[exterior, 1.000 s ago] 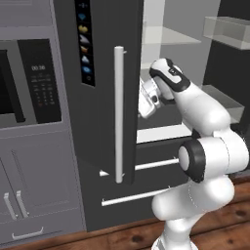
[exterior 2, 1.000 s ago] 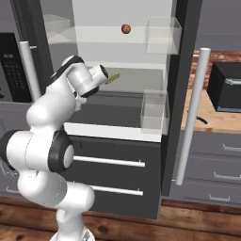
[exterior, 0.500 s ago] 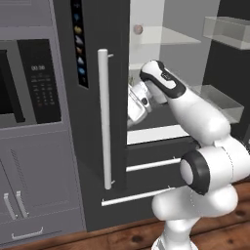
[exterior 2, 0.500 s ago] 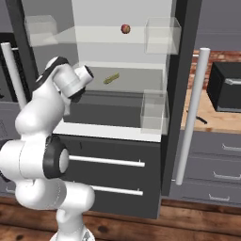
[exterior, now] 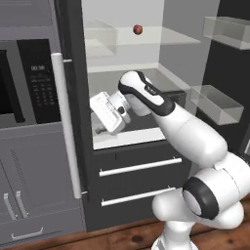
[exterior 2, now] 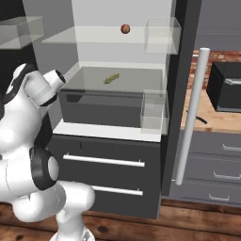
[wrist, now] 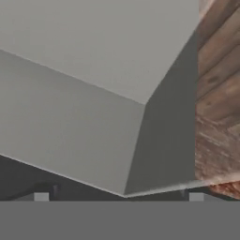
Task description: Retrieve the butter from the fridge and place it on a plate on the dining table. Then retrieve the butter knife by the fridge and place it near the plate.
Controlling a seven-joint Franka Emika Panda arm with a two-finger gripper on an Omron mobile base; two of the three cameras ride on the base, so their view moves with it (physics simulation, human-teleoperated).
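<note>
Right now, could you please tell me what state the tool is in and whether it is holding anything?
Tool: open and holding nothing. The butter lies on its shelf in the fridge, apart from the tool.

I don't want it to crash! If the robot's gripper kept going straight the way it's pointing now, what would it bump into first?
Probably the fridge itself: the hand view looks at a grey box-like corner very close ahead. Exactly which part is unclear.

Both base views look forward and down from behind the arm, left and right, sharing the open fridge (exterior: pixel 146 63) interior, while the hand view faces a grey box-like corner close up
</note>
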